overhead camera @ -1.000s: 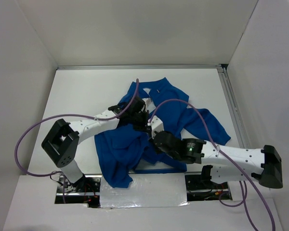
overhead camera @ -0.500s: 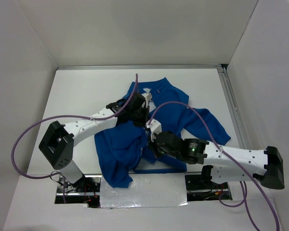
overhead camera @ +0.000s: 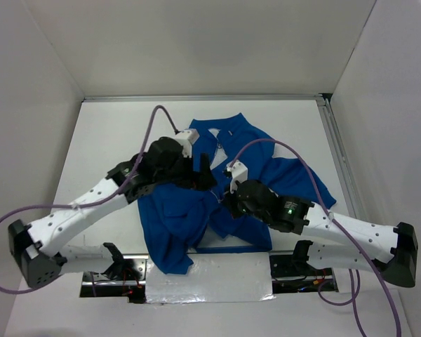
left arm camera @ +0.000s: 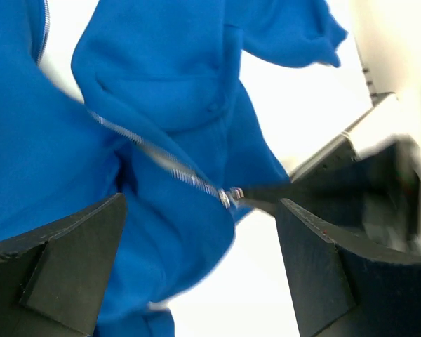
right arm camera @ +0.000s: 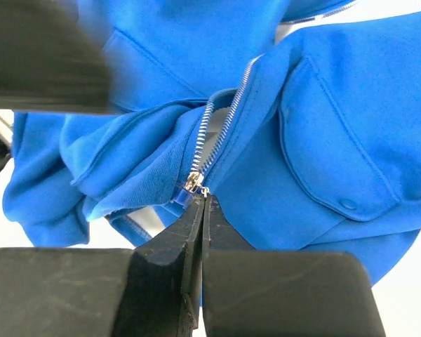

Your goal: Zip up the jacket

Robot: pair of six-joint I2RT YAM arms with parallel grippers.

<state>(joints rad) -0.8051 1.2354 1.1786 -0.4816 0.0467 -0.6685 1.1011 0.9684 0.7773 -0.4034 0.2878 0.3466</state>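
Observation:
The royal-blue jacket (overhead camera: 266, 165) lies crumpled in the middle of the white table, its front partly open. My right gripper (overhead camera: 226, 201) is shut on the small metal zipper pull (right arm camera: 205, 191), just below the slider (right arm camera: 193, 182), with pale zipper teeth (right arm camera: 221, 130) running up from it. My left gripper (overhead camera: 208, 173) hovers beside it over the jacket (left arm camera: 161, 77), open wide. Only blue cloth and bright table show behind its dark fingers (left arm camera: 63, 260). The slider (left arm camera: 231, 196) shows there too, with the right gripper's tip against it.
White walls close in the table on three sides. A metal rail (overhead camera: 338, 158) runs along the right edge. A foil strip (overhead camera: 210, 277) covers the near edge between the arm bases. Purple cables (overhead camera: 161, 116) loop above both arms.
My left gripper has opened and let go of the jacket cloth, and its arm has risen and swung out to the left. My right gripper has moved up a little with the zipper pull.

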